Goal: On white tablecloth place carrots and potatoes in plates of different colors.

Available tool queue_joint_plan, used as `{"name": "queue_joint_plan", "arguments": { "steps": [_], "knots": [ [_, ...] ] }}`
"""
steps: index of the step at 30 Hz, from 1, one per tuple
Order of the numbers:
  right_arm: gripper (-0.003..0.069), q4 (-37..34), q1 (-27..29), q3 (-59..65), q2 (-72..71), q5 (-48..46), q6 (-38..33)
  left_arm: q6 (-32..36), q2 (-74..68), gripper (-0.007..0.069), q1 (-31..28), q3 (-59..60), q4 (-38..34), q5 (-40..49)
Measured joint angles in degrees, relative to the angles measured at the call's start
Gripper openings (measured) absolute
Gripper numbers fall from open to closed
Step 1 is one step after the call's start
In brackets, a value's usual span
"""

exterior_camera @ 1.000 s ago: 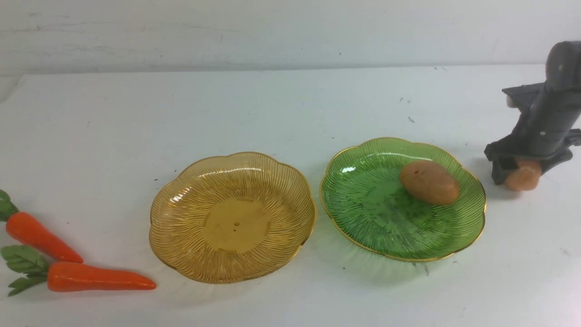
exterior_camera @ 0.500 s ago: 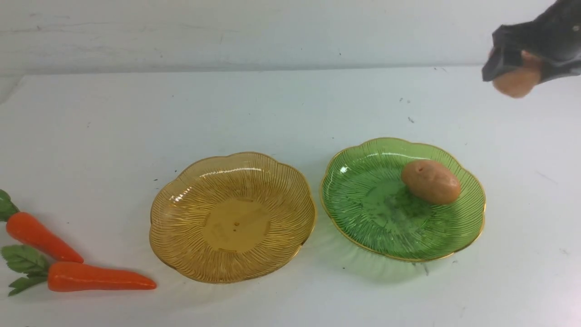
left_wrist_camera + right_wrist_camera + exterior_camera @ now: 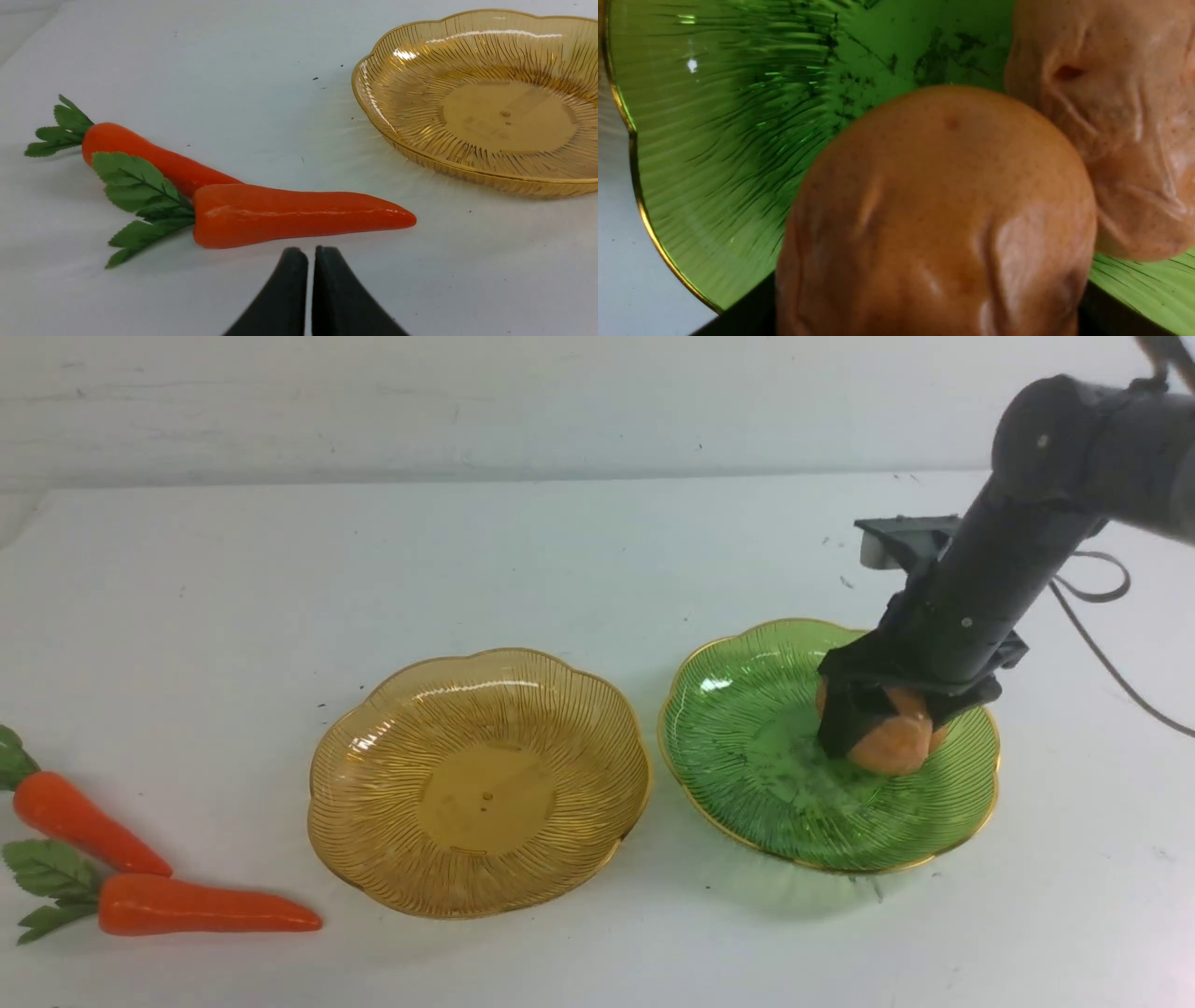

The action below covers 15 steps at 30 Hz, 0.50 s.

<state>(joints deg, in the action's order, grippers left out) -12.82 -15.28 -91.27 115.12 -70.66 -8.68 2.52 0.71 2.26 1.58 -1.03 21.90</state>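
My right gripper (image 3: pixel 882 733) reaches down into the green plate (image 3: pixel 747 756) and is shut on a tan potato (image 3: pixel 898 742) that fills its jaws (image 3: pixel 934 210). A second potato (image 3: pixel 1111 116) lies in the same plate right beside it, mostly hidden behind the gripper in the front view. The amber plate (image 3: pixel 373 821) stands bare in the middle of the white tablecloth (image 3: pixel 560 569). Two orange carrots (image 3: pixel 84 821) (image 3: pixel 201 905) lie at the front left. My left gripper (image 3: pixel 310 254) is shut and hovers just short of the nearer carrot (image 3: pixel 294 214).
The right arm's cable (image 3: pixel 1102 644) hangs over the cloth to the right of the green plate. A pale wall rises behind the table's far edge (image 3: pixel 560 481).
The right gripper lifted the potato off the cloth at the far right, swung left, and has come down into the green plate beside the other potato. Carrots and plates have not moved.
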Motion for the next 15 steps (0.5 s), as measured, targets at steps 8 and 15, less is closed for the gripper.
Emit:
{"name": "queue_joint_plan", "arguments": {
  "steps": [8,15],
  "knots": [
    [0.0659,3.2,-1.0,0.0,0.0,0.1,5.0,0.0,0.0,0.0007,0.0,0.0,0.0,0.0],
    [0.0561,3.2,-1.0,0.1,-4.2,0.2,6.5,-5.0,0.0,0.0007,0.0,0.0,-6.9,0.0]
  ]
}}
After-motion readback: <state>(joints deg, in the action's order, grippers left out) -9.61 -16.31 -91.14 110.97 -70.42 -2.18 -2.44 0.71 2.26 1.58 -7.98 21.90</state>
